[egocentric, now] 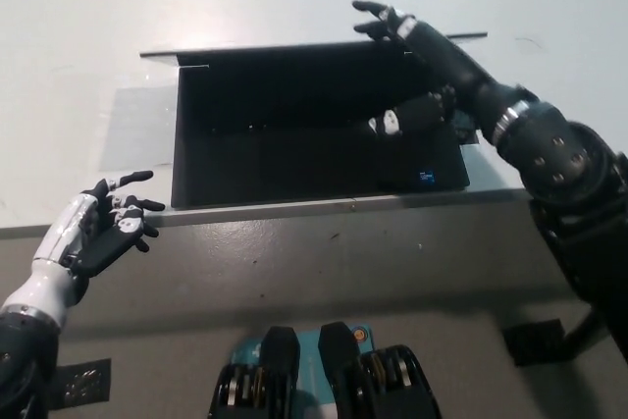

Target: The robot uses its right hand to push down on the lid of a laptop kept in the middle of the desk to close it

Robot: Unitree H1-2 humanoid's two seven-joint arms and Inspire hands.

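I saw bare desk (78, 46) from 9 to 12 o'clock of the laptop (294, 134), free for passage. My right hand (432, 51) blocked the lid's (294, 49) 1 o'clock corner; my left hand (103, 228) sat at 8 o'clock, well apart.

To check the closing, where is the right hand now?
In the head view, the black right hand is at upper right, lying over the top edge of the laptop lid.

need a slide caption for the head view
Black right hand presses over the laptop lid's top edge, folding it toward the keyboard; white left hand rests open at the desk edge.
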